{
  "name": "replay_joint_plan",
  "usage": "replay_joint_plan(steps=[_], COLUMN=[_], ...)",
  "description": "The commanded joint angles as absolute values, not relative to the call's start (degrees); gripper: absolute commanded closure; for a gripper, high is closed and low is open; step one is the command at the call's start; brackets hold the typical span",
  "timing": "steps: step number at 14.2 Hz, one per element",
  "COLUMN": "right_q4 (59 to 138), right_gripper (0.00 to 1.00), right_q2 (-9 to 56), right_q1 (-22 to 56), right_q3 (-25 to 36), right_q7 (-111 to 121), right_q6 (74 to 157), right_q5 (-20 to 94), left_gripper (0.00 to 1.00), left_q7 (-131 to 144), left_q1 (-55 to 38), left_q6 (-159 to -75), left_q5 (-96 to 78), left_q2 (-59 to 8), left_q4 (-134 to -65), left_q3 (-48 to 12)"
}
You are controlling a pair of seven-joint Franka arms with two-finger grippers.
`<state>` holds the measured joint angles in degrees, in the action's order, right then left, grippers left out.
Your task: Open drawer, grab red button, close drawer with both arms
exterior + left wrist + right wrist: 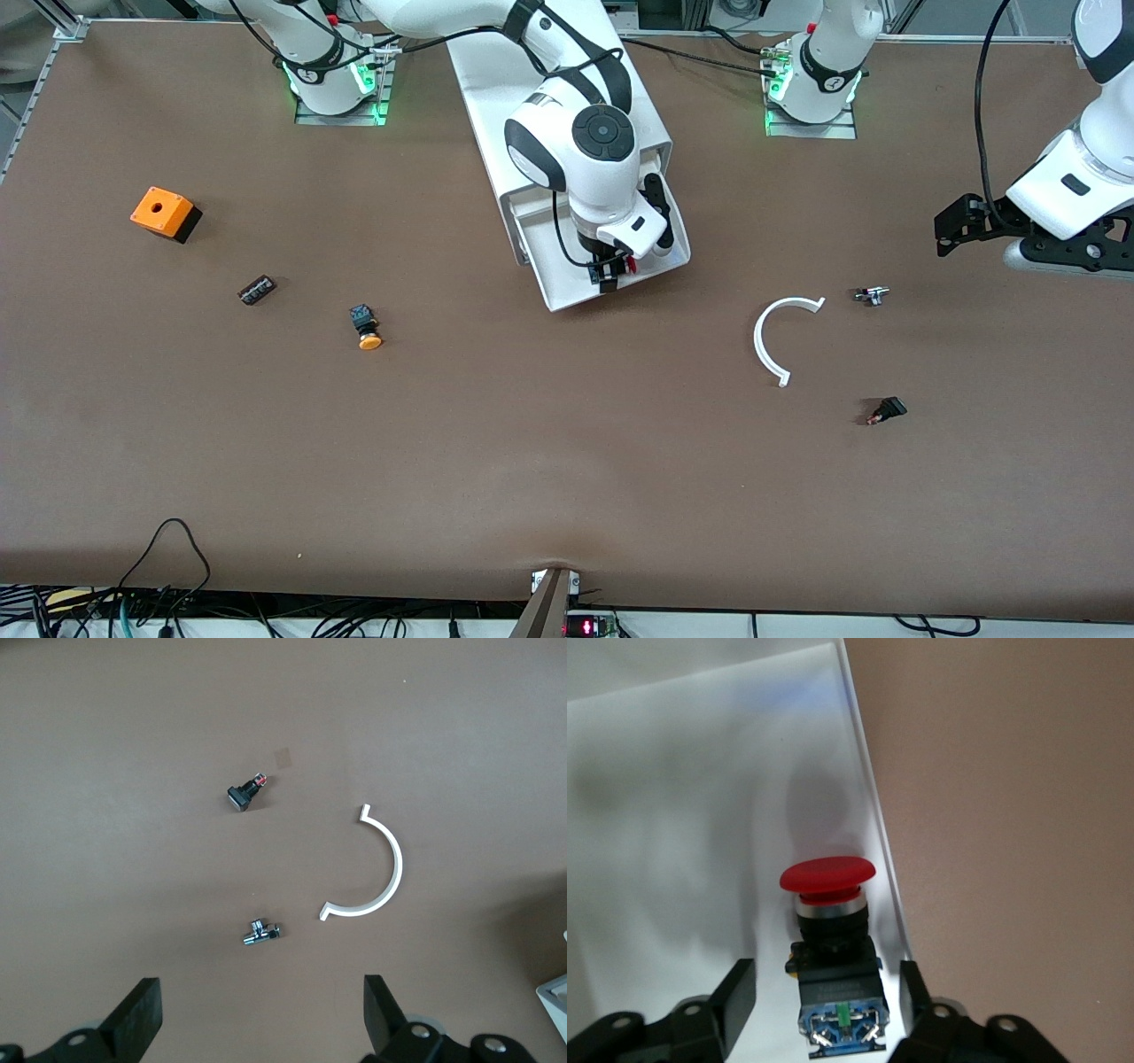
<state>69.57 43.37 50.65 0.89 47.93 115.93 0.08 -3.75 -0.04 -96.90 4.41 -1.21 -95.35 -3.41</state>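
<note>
The drawer point(542, 241) stands pulled out of the white cabinet point(483, 89) toward the front camera. The button point(828, 879), red mushroom cap on a black-and-blue body, lies on the drawer floor point(682, 842) by its front wall. Only a bit of its red point(631, 264) shows in the front view. My right gripper point(611, 271) is down in the drawer, open, with one finger point(733, 994) on each side of the button's body and a gap on both sides. My left gripper point(955, 229) is open and empty, up over the table at the left arm's end; its fingers point(142, 1014) frame bare table.
An orange cube with a hole point(162, 213), a small black part point(257, 290) and an orange-capped button point(365, 329) lie toward the right arm's end. A white C-shaped piece point(780, 341), a small metal part point(871, 295) and a small black switch point(887, 410) lie toward the left arm's end.
</note>
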Motion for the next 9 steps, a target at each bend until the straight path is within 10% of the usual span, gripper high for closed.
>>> replay_joint_plan(steps=[1, 9], right_q4=[67.6, 67.5], right_gripper=[0.45, 0.73], right_q2=[44.3, 44.0], right_q1=[51.1, 51.1], right_q3=[1.2, 1.3], right_q7=[47.8, 47.5], right_q6=[114.9, 114.6], right_q5=[-1.0, -2.6], left_gripper=[0.00, 0.00], left_q7=[-5.2, -4.2], left_q1=[0.0, -0.4], left_q6=[-95.3, -99.4], left_q5=[4.7, 4.6], left_q2=[-1.1, -3.2], left_q4=[-94.3, -94.3], left_q3=[-3.5, -3.5])
